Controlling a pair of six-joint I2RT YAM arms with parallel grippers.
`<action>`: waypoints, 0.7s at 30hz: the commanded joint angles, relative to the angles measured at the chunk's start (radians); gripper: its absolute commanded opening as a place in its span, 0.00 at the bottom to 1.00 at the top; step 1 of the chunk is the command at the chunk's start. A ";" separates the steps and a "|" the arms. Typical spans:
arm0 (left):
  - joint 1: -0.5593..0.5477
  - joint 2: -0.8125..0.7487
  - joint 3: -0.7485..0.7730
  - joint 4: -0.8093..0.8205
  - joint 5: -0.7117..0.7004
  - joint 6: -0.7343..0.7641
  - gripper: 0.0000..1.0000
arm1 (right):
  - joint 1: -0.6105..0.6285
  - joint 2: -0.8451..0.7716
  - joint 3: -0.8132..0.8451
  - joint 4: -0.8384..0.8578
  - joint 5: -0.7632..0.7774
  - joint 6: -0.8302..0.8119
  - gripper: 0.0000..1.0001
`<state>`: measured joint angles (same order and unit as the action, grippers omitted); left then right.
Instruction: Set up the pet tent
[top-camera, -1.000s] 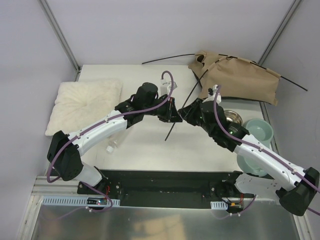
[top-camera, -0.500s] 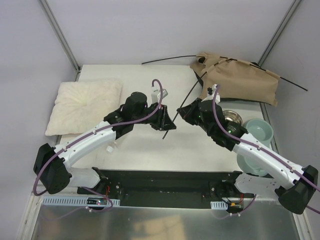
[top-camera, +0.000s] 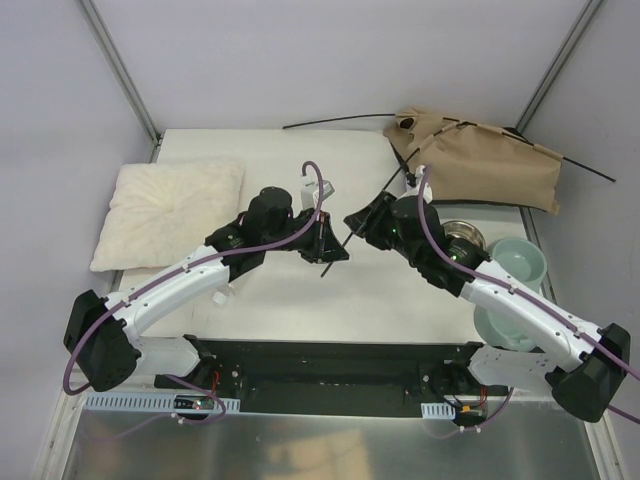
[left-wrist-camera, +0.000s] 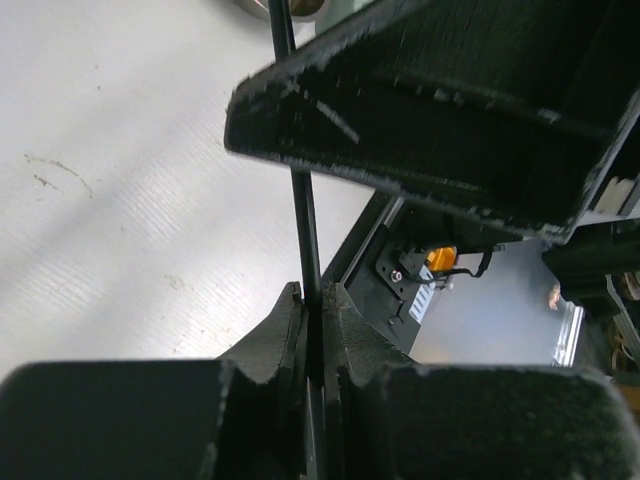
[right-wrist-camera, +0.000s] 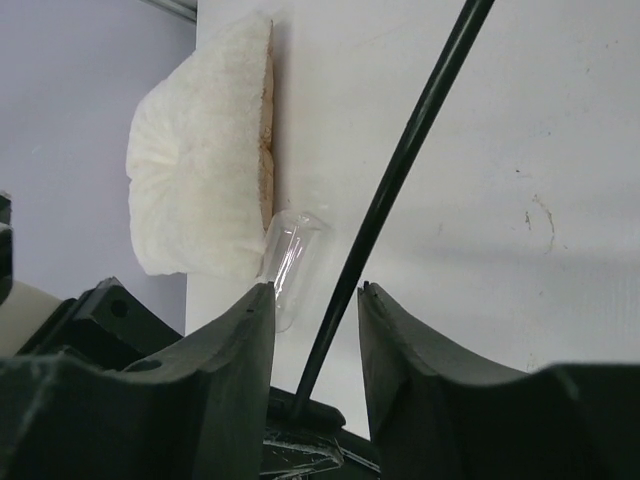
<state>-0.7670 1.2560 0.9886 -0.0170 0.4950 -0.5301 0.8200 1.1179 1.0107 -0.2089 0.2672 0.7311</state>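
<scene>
The collapsed pet tent (top-camera: 490, 165), crumpled tan felt-like fabric, is heaped at the 1 o'clock corner of the table (top-camera: 300, 160), with thin black poles (top-camera: 335, 120) jutting out. The fabric is judged soft and light, and the poles springy and slick, best gripped near their ends. One pole (left-wrist-camera: 303, 220) is pinched by the left gripper (left-wrist-camera: 312, 300). The right gripper (right-wrist-camera: 317, 300) is spread around it without a clear grip.

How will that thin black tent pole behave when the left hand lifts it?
Likely springy, not rigid: the thin black pole is long and very slender, so probably light too. Smooth and round, it may swivel or slip in the left hand, which pinches it near one end.
</scene>
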 joint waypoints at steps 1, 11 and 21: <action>-0.006 -0.017 0.062 0.089 -0.058 0.047 0.00 | 0.013 0.005 0.052 -0.003 -0.046 -0.006 0.44; -0.006 -0.017 0.059 0.104 -0.072 0.035 0.00 | 0.039 0.020 0.049 -0.009 -0.045 0.016 0.05; 0.006 -0.131 0.041 0.025 -0.274 0.076 0.67 | 0.039 -0.013 0.106 -0.041 -0.039 0.017 0.00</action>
<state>-0.7712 1.2266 1.0019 -0.0086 0.3588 -0.4950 0.8555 1.1389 1.0458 -0.2676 0.2226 0.7773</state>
